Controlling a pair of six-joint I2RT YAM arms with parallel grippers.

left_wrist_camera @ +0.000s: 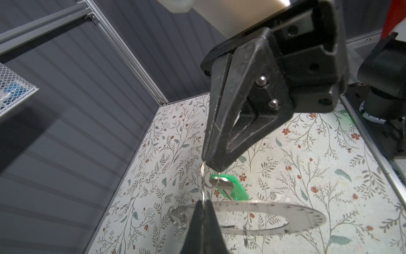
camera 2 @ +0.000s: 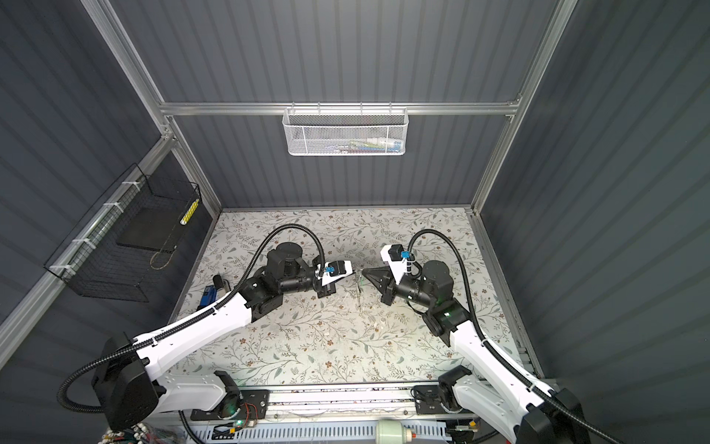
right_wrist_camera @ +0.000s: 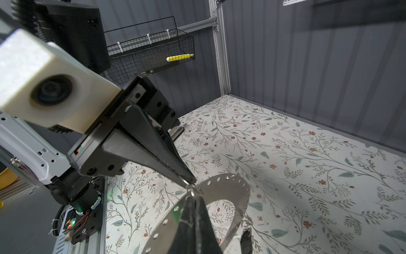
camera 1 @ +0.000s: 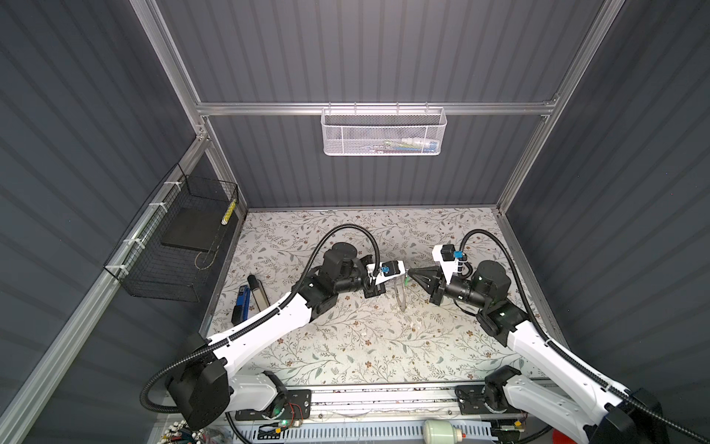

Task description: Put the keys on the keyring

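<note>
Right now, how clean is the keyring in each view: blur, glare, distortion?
Left wrist view: keyring pale and washed, tag crisp, left claw a dark blur. Right wrist view: keyring sharp, unevenly lit; white camera out of focus. Both top views: rails look straight, keyring edge-on, barely visible.

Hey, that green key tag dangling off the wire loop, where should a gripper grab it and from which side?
Probably its free end, pads on its two flat faces. The green key tag hangs from the wire loop, and that end is crowded by the left gripper, right gripper and keyring, so come in from the free end.
</note>
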